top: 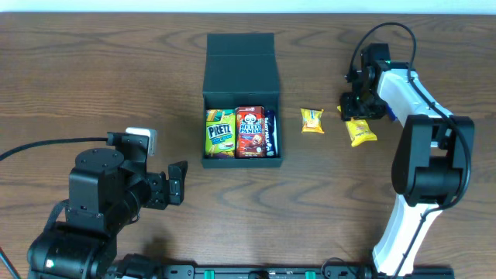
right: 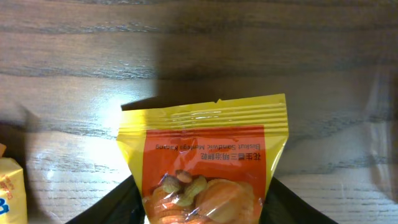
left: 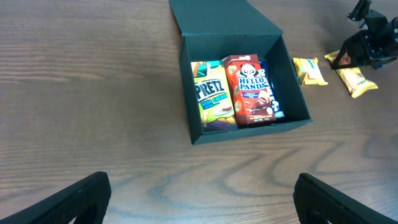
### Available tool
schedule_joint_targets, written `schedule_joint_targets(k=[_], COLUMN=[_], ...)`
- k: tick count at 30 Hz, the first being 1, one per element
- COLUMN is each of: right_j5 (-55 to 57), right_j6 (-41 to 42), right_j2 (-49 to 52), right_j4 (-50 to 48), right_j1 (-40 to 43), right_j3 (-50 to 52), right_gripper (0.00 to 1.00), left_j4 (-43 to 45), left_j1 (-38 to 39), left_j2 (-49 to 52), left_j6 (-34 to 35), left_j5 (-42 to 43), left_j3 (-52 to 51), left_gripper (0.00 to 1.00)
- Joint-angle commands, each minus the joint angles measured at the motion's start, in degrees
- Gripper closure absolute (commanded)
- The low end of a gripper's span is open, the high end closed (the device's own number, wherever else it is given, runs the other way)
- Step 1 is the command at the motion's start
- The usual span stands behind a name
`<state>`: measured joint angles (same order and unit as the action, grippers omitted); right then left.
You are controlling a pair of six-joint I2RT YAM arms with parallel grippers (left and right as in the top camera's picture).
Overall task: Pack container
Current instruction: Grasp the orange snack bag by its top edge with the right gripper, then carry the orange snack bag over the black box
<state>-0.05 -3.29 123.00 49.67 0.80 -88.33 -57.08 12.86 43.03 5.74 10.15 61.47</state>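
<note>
The container (top: 242, 162) is a black box standing open at the table's middle, its flap lid (top: 240, 56) laid back behind it. Inside it lie a green Pretz box (top: 220, 132), a red Hello Panda box (top: 249, 132) and a dark blue packet (top: 270, 132). My right gripper (top: 356, 107) is low over the table to the right of it. Its fingers press both sides of a yellow and orange snack packet (right: 205, 155). My left gripper (left: 202, 199) hangs wide open over bare wood in front of the container (left: 249, 132).
One more yellow snack packet lies on the table, just right of the container. The white right arm (top: 422, 147) reaches in from the front right.
</note>
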Motion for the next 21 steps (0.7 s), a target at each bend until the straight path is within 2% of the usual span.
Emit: schedule_joint_targets(k=[1, 4, 11, 16, 21], right_j5=[0.00, 0.00, -1.07, -2.49, -7.43], right_j6=[0.02, 0.57, 2.97, 3.74, 3.67], right_j2=[1.09, 1.09, 1.07, 1.07, 1.07], right_j4=[-0.13, -0.20, 0.22, 2.71, 5.27], right_j1=[0.31, 0.31, 0.31, 0.24, -0.33], right_j3=[0.17, 0.15, -2.38, -8.72, -17.77], right_gripper=[0.53, 0.59, 0.64, 0.70, 0.71], left_j4=[-0.13, -0.13, -0.13, -0.13, -0.15], left_j1=[-0.09, -0.09, -0.09, -0.09, -0.09], left_j2=[-0.02, -0.02, -0.02, -0.02, -0.02], left_j6=[-0.44, -0.44, -0.44, -0.44, -0.44], left_j5=[0.20, 0.20, 0.20, 0.20, 0.20], left_j3=[0.20, 0.20, 0.20, 0.20, 0.20], left_gripper=[0.05, 0.05, 0.05, 0.05, 0.05])
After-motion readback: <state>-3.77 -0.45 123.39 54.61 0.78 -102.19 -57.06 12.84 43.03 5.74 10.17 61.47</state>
